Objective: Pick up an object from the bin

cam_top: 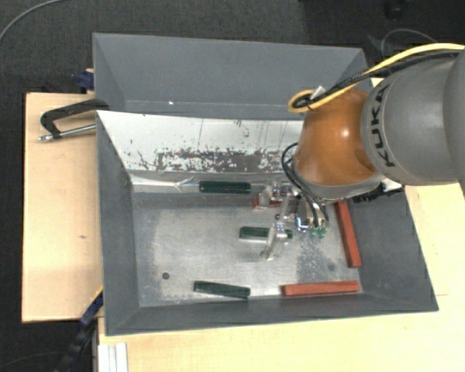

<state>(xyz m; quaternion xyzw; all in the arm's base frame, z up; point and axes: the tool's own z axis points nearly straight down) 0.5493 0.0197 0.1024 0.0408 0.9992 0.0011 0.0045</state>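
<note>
Three dark green bars, three red bars.

The arm leans into the grey bin from the right, jaws low beside a small dark green block. A long green bar lies at the back wall, a red-brown bar along the front.

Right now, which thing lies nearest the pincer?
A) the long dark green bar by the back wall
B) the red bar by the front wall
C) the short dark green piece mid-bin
C: the short dark green piece lies right beside the pincer, mid-bin.
</note>
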